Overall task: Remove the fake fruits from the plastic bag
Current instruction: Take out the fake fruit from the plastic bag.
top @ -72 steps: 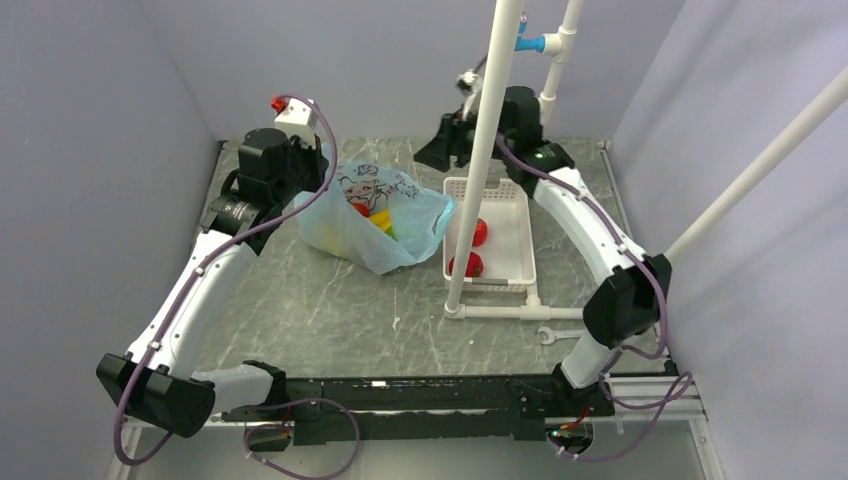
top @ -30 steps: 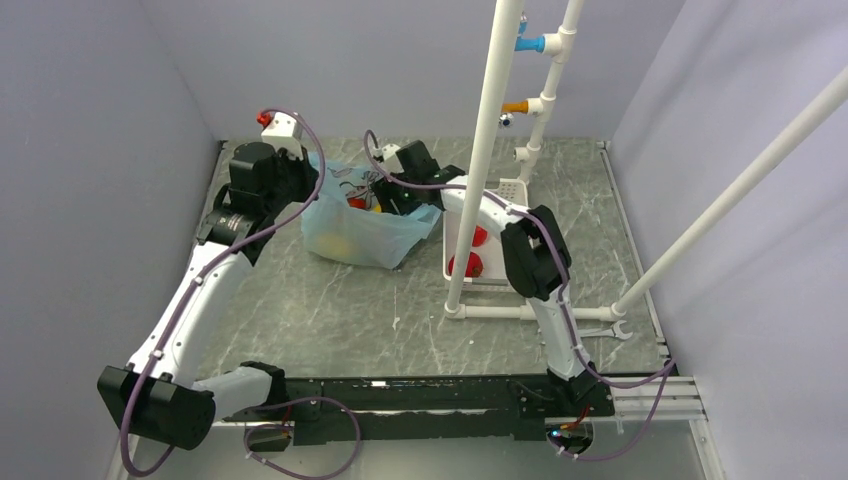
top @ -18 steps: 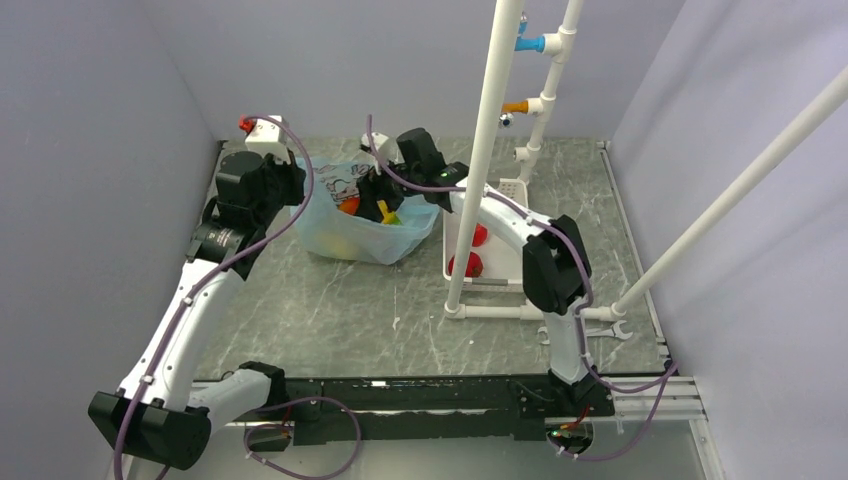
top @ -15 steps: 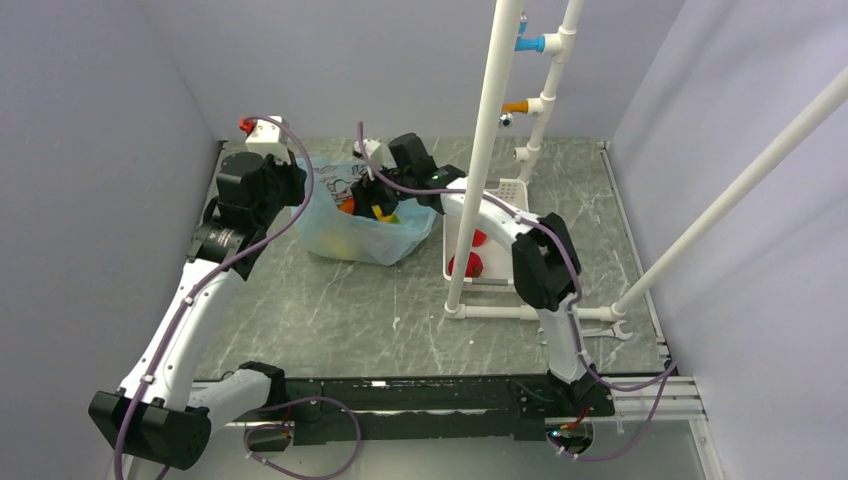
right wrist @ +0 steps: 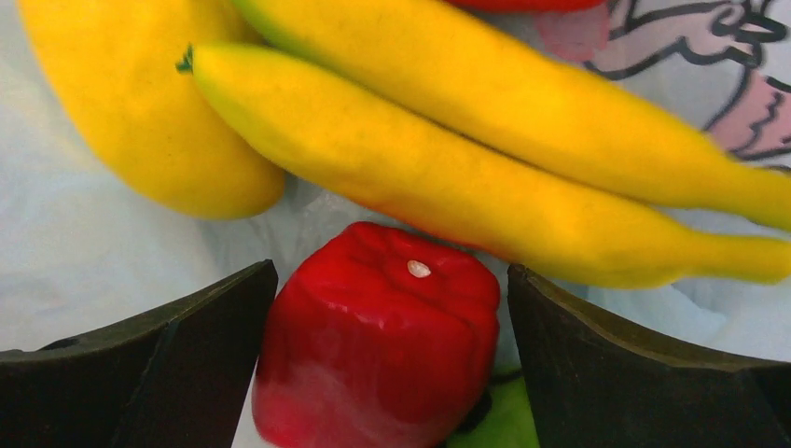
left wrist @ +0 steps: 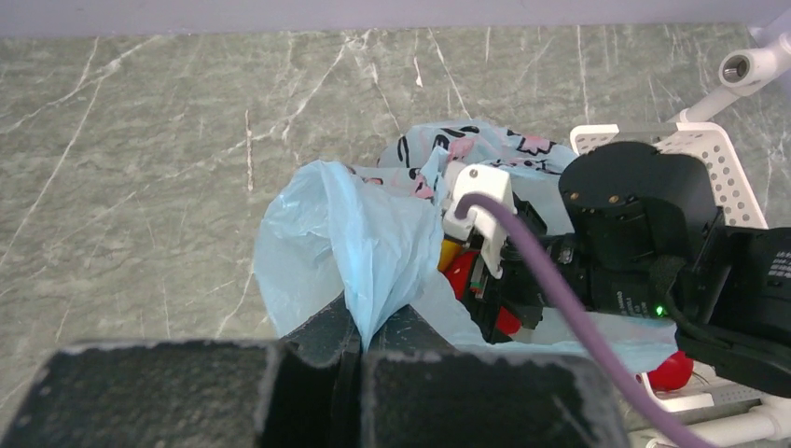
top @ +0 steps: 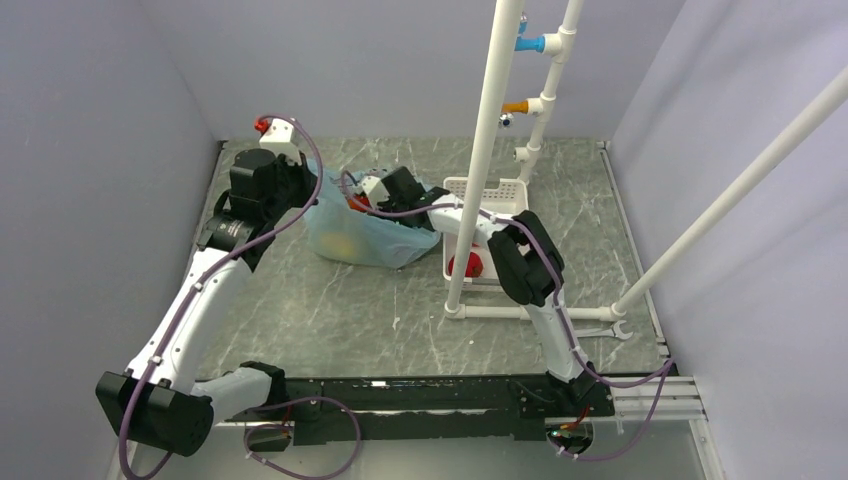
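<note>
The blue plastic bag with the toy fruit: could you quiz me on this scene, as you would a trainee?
1. True or false: the left gripper is clamped on a fold of the plastic bag.
2. Which lies between the right gripper's open fingers? A) a red pepper-like piece B) a banana C) a wrench
3. Fill in: the round fruit visible in the white basket is coloured ____.
Key: 1 true; 2 A; 3 red.
</note>
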You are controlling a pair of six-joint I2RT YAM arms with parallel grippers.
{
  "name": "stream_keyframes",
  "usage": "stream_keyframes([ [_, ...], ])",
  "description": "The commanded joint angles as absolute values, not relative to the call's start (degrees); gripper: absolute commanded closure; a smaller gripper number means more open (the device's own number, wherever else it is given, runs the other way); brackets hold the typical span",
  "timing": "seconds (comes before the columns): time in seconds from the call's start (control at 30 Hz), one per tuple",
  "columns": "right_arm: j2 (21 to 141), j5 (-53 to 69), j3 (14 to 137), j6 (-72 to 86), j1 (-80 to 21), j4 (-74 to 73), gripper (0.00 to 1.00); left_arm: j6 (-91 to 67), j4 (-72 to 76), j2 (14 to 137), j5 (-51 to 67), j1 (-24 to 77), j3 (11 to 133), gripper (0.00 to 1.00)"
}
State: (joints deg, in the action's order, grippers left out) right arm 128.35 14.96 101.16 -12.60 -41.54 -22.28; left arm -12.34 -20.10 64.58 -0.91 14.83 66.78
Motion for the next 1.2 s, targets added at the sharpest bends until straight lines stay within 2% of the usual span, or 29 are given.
stream_keyframes([
  [0.0,126.1,5.5,95.6,-16.0,-43.2,-21.7,0.03,-12.8,-19.3,63.7,0.2,15.0,68.9,1.00],
  [0.13,126.7,5.2,93.3,-15.3,-44.3,-18.7,0.09,-12.7,-19.0,63.2,-2.1,15.0,68.4,1.00],
  [0.33,127.2,5.1,94.3,-12.9,-44.7,-17.0,0.33,-12.4,-19.5,63.4,-3.3,15.0,68.6,1.00],
  [0.43,124.3,7.1,92.5,-10.7,-44.7,-13.8,0.49,-12.5,-18.5,62.8,-3.2,15.0,67.7,1.00],
  [0.57,121.1,10.2,90.7,-8.0,-44.6,-9.4,0.56,-12.5,-19.9,63.6,-2.7,15.0,69.0,1.00],
  [0.67,119.8,12.5,91.6,-5.9,-44.6,-8.9,0.72,-12.5,-19.3,63.4,-2.7,15.0,68.4,1.00],
  [0.93,113.3,22.2,86.4,5.0,-42.4,2.9,0.76,-12.5,-20.1,63.0,-3.0,15.0,69.1,1.00],
  [1.17,106.1,29.1,78.8,15.8,-38.6,14.7,0.85,-12.5,-20.6,62.7,-3.1,15.0,69.4,1.00],
])
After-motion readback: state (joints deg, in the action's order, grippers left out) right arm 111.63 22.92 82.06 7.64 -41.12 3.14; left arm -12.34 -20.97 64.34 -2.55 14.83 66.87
